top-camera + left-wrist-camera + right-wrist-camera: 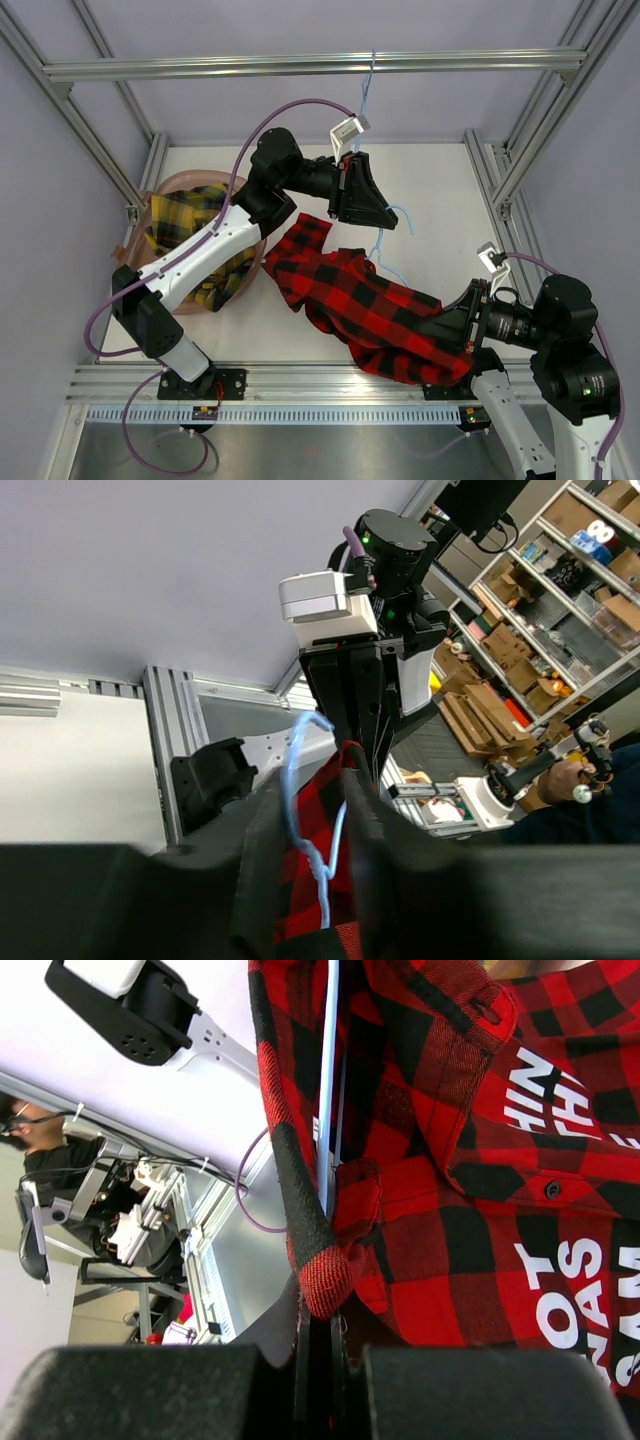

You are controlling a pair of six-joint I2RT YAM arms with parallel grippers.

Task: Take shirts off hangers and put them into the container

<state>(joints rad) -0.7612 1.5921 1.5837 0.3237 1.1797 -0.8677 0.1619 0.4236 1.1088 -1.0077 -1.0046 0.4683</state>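
Observation:
The red-and-black shirt (pixel 365 295) is held up above the table, still on a light-blue hanger (pixel 403 214). My left gripper (pixel 385 218) stands partly closed around that hanger's twisted neck (pixel 322 865), with a gap left on each side of the wire. My right gripper (pixel 442 330) is shut on a fold of the red shirt (pixel 450 1210), whose white letters (pixel 540 1110) show; the hanger wire (pixel 328 1080) runs up beside the fold. The yellow-and-black shirt (pixel 185 225) lies in the container (pixel 185 180) at the left.
A second light-blue hanger (pixel 368 85) hangs bare from the silver frame rail (pixel 250 67) at the back. Aluminium posts stand at the table's corners. The left arm's purple cable (pixel 290 105) arches above the table.

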